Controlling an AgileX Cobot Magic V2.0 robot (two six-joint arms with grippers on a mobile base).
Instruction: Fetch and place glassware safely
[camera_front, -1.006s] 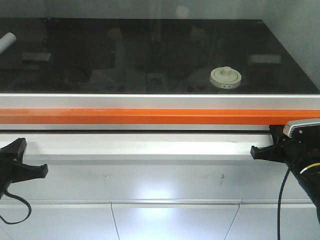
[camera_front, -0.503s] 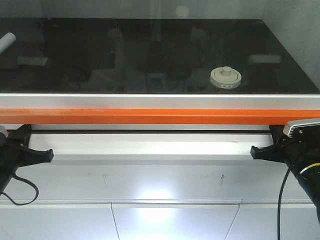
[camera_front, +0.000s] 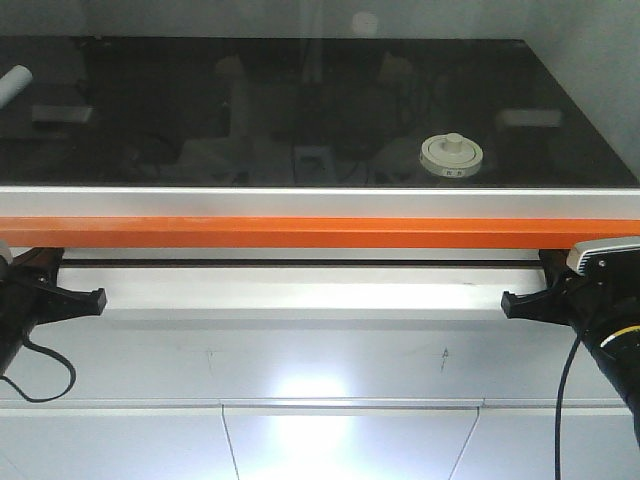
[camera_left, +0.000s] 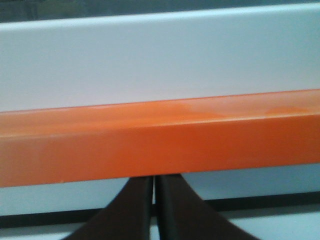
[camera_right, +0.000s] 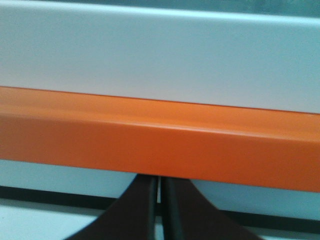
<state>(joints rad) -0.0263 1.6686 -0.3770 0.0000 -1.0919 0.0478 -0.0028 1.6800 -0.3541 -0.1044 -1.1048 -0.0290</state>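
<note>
Lidded glass jar (camera_front: 451, 155), front view's 2 o'clock, on dark bench (camera_front: 150, 110) — probably light, slick, breakable; grasp squat body, not knob — left gripper (camera_left: 154, 181), right gripper (camera_right: 160, 182) pressed together, empty.

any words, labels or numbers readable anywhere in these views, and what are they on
No text can be read in any view.
Squat clear glass jar with a round cream-white lid: small dark marks on the front of the lid's rim, too small and blurred to read.
Long orange bar: no writing shows on it in the front view or in either wrist view.
</note>
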